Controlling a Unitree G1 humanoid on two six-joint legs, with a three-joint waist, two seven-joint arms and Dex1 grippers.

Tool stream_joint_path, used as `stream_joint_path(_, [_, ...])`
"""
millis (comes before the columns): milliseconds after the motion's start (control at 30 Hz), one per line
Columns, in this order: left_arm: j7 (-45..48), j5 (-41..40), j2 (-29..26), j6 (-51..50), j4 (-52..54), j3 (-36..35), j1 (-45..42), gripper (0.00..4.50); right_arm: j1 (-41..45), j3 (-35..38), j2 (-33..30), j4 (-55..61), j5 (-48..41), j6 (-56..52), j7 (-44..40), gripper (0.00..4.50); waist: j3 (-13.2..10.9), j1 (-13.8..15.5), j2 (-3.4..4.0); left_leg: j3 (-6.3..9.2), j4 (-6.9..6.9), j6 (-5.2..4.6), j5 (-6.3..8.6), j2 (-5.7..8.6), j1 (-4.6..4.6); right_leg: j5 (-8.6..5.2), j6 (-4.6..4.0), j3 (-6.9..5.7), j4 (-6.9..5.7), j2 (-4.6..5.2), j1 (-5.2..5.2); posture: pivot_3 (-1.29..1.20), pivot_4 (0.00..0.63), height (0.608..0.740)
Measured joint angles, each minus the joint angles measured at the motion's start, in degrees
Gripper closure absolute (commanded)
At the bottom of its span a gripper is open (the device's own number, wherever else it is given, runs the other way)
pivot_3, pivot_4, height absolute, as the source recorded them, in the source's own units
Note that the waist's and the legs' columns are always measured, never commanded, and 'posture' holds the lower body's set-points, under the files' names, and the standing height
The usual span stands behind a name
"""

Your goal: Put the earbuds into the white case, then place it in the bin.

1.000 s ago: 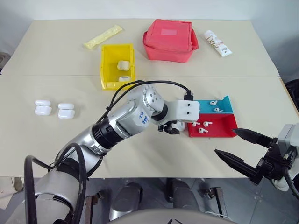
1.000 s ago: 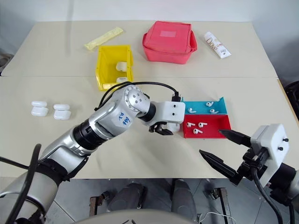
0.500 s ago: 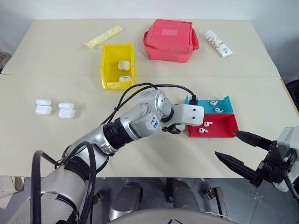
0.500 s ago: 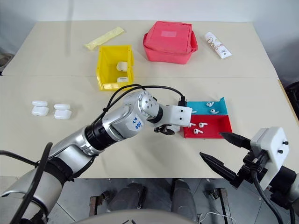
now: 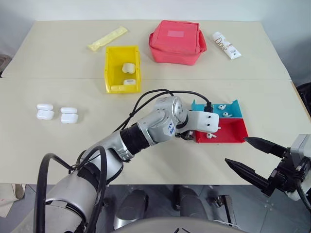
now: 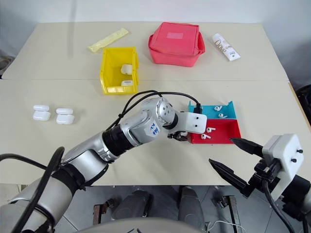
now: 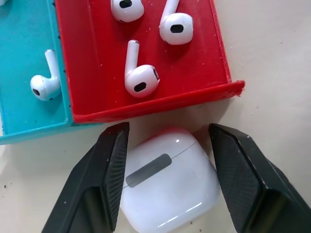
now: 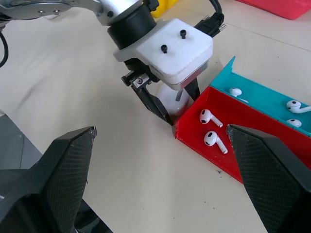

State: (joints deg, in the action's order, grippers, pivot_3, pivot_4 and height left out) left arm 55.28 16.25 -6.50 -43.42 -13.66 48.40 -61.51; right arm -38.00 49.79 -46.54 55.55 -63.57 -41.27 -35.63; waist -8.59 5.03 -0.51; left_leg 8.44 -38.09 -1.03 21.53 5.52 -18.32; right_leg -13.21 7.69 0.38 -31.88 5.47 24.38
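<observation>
My left gripper (image 7: pixel 167 127) is part open around a white case (image 7: pixel 167 187), one black finger on each side of it. The case sits at the near left corner of the red tray (image 5: pixel 228 137), lid closed. Three earbuds (image 7: pixel 141 77) lie in the red tray and more earbuds (image 7: pixel 44 85) lie in the blue tray (image 5: pixel 234 106) behind it. The yellow bin (image 5: pixel 112 63) stands farther back on the left and holds two white cases (image 5: pixel 129 68). Beyond the table's near right edge, my right gripper (image 5: pixel 235 150) hangs open and holds nothing.
Two more white cases (image 5: pixel 45 111) lie at the left of the table. A red fabric pouch (image 5: pixel 177 41), a yellow packet (image 5: pixel 108 38) and a white tube (image 5: pixel 226 44) sit along the back. A black cable loops over my left wrist.
My left gripper has moved right and down to the white case at the red tray's corner. The right gripper has stayed put.
</observation>
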Motion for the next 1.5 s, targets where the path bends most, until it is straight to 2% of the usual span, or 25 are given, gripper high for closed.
stream_joint_path(200, [-0.17, 0.88, 1.99, 1.83, -4.35, -0.36, -1.08, 1.79, -0.72, 0.09, 0.0, 0.18, -0.5, 0.2, 0.11, 0.01, 0.04, 0.56, -0.05, -0.01, -0.04, -0.01, 0.0, 0.02, 0.05, 0.0, 0.01, 0.01, 0.0, 0.01, -0.06, 0.0, 0.15, 0.74])
stream_joint_path(300, [-0.18, 1.01, 2.41, 2.71, -5.47, -0.54, -1.22, 2.3, -0.79, 0.15, 0.0, 0.18, -0.52, 0.24, 0.11, 0.0, 0.07, 0.79, -0.1, -0.03, -0.07, -0.02, 0.0, 0.02, 0.07, 0.01, 0.02, 0.03, 0.0, 0.01, -0.08, 0.0, 0.15, 0.74])
stream_joint_path(533, [-0.24, 1.82, 3.11, 4.03, -7.52, -0.62, -1.23, 4.35, -0.83, 0.22, -0.01, 0.18, -0.58, 0.25, 0.22, 0.0, 0.13, 1.0, -0.19, -0.13, -0.06, -0.02, 0.01, -0.01, 0.13, 0.01, 0.02, 0.1, -0.04, -0.02, -0.08, 0.0, 0.15, 0.74])
stream_joint_path(567, [-0.24, 1.92, 3.11, 4.06, -7.58, -0.62, -1.21, 4.45, -0.83, 0.22, -0.01, 0.18, -0.59, 0.25, 0.22, 0.0, 0.13, 1.0, -0.19, -0.13, -0.07, -0.02, 0.01, -0.02, 0.13, 0.01, 0.02, 0.1, -0.05, -0.03, -0.08, 0.0, 0.15, 0.74])
stream_joint_path(800, [-0.11, 2.04, 1.6, 4.1, -7.19, -1.44, -0.92, 4.45, -0.55, 0.24, -0.28, 0.07, -0.6, 0.24, 0.22, 0.0, 0.13, 0.54, -0.21, -0.2, -0.04, 0.03, 0.04, -0.13, 0.13, 0.0, 0.02, 0.13, -0.06, -0.05, -0.05, 0.0, 0.15, 0.74])
stream_joint_path(1067, [0.89, 2.02, -4.61, 2.39, -5.0, -4.41, -0.65, 4.45, 0.48, 0.24, -0.75, -0.99, -0.6, 0.17, 0.22, 0.0, 0.13, -0.88, -0.16, -0.24, 0.03, 0.12, 0.07, -0.27, 0.12, -0.01, -0.02, 0.16, -0.17, -0.05, 0.11, 0.0, 0.15, 0.74])
stream_joint_path(1200, [0.73, 1.89, -6.23, -2.24, -4.98, -7.8, -0.46, 3.22, 0.66, 0.24, -1.5, -1.68, -0.63, 0.0, 0.2, 0.0, 0.1, -0.54, -0.11, -0.24, 0.01, 0.06, 0.05, -0.15, 0.08, -0.01, -0.01, 0.14, -0.17, -0.11, 0.12, 0.0, 0.15, 0.74])
stream_joint_path(1500, [2.63, 1.74, -8.31, -6.7, 2.53, -7.87, 0.89, 0.26, 1.7, 0.52, -3.23, -2.3, -1.17, -0.07, -0.3, 0.0, 0.08, -0.27, -0.13, -0.18, -0.02, -0.02, 0.03, -0.06, -0.01, 0.04, 0.06, 0.13, -0.19, -0.04, 0.1, 0.0, 0.15, 0.74])
